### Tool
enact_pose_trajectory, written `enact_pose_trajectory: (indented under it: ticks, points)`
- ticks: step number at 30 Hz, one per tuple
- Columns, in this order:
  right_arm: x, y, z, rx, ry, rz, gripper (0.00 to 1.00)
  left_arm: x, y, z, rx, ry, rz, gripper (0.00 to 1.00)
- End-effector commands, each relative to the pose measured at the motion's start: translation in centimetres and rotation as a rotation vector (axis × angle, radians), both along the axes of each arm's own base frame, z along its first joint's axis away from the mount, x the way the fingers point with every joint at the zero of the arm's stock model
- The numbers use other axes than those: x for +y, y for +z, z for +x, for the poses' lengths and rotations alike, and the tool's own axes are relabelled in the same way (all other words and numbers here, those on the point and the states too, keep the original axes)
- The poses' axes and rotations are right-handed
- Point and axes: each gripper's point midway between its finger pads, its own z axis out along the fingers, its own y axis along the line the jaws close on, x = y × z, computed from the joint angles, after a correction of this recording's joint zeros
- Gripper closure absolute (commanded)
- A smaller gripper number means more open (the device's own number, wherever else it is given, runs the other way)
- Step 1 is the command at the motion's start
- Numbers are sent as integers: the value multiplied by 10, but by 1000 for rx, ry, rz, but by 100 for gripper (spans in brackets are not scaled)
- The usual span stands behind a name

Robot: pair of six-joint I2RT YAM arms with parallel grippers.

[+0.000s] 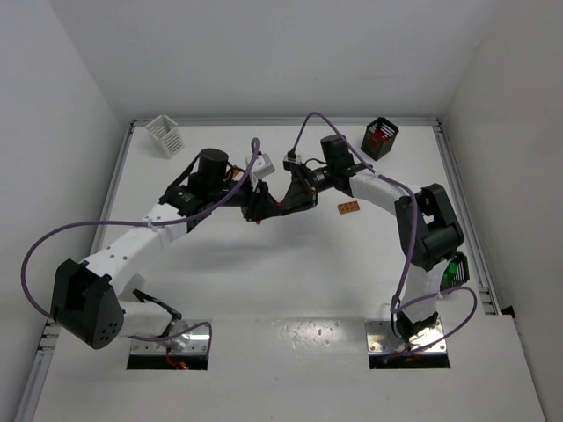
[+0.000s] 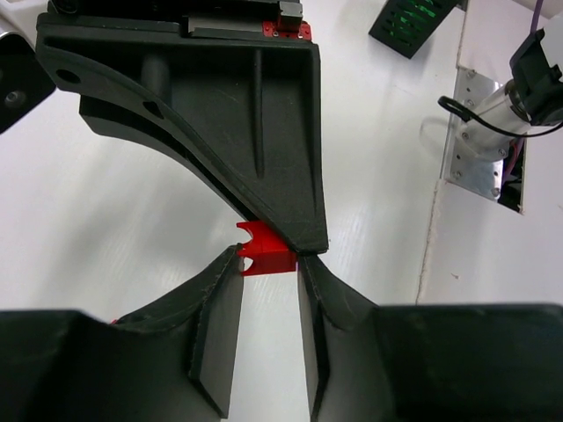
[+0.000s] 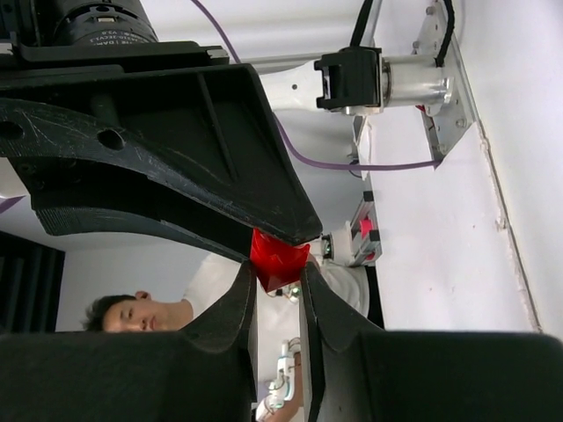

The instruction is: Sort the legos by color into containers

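Nearest the bases, the green-filled basket (image 1: 454,269) sat at the right edge of the table (image 1: 290,299), probably parked there within the right arm's easy reach. At mid-table the two arms met tip to tip. The left gripper (image 2: 269,268) had its fingertips at the red brick (image 2: 266,252), and the right gripper (image 3: 278,283) pinched the same red piece from the opposite side.

The meeting of both grippers at one piece suggested either a handover or an effort to pull joined pieces apart; which one could not be told. The brick was between the two sets of fingertips over the middle of the table, apparently lifted clear of it. It looked small, glossy and bright red, with a curved hollow showing on one face and sharp, square edges elsewhere.

Just beyond the grippers, an orange plate (image 1: 348,207) lay flat and untouched on the table. At the far edge, the red-filled basket (image 1: 380,137) stood to the right, the likely home for the brick. A white basket (image 1: 164,134) stood tilted in the left corner, well apart from it.
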Motion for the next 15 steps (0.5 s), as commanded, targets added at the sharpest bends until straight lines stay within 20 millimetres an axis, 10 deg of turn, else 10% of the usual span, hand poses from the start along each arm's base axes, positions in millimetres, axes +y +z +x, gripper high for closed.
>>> enact_pose_trajectory:
  ticks: [1,9,15]
  points:
    - [10,17,-9,-55,22,18,100,-12,19,-3,-71,-55,-35,65]
    - [1,20,8,-114,-36,29,100,-7,20,-5,-66,-37,-22,11]
    - [-19,4,38,-215,-199,-76,100,-2,24,-7,-51,-14,-23,1]
